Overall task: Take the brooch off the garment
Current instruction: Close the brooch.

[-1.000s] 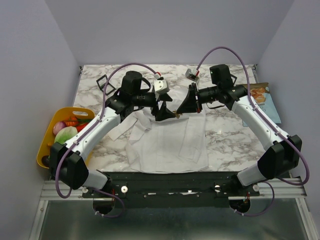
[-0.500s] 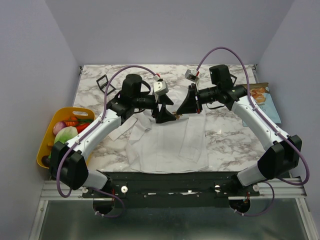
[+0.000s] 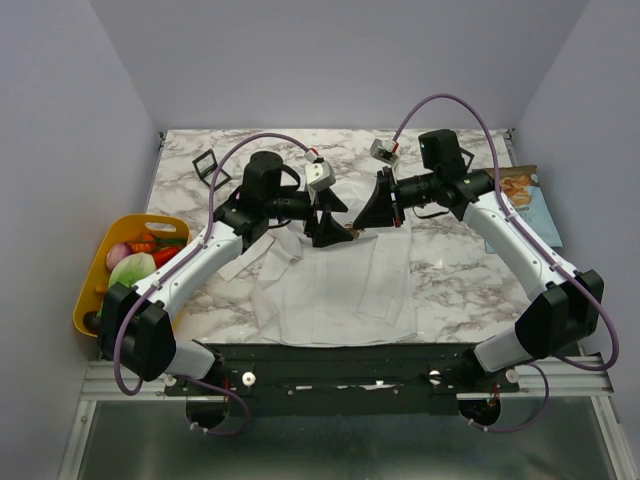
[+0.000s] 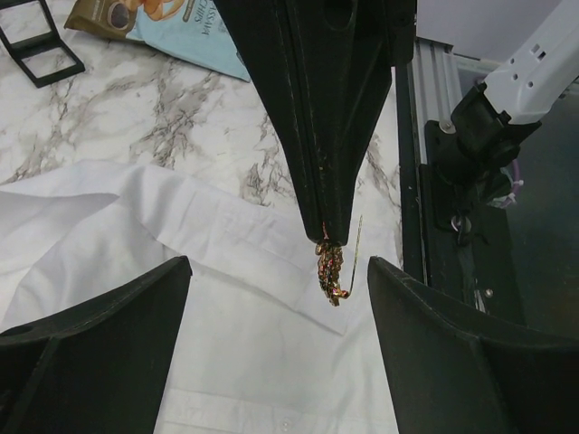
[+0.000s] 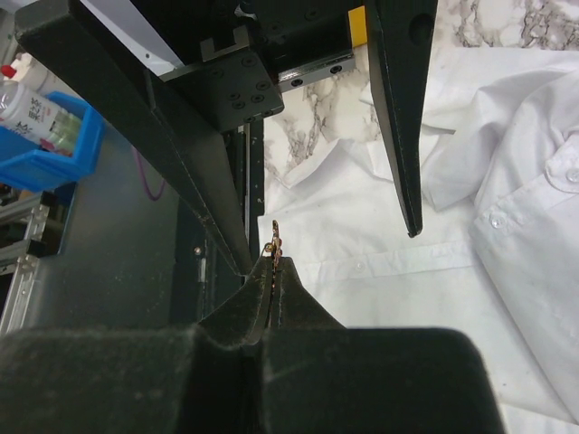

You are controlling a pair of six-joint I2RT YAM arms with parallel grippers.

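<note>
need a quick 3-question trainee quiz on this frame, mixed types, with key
1. True or false: the left claw is shut on the brooch.
2. Which claw pinches the brooch? A) left B) right C) neither
3. Fill in: in the top view the yellow basket lies to the ___ of the white shirt.
Key: 1 false, it stands open. 2 B, the right claw grips it at its tips, over the shirt. 3 left.
</note>
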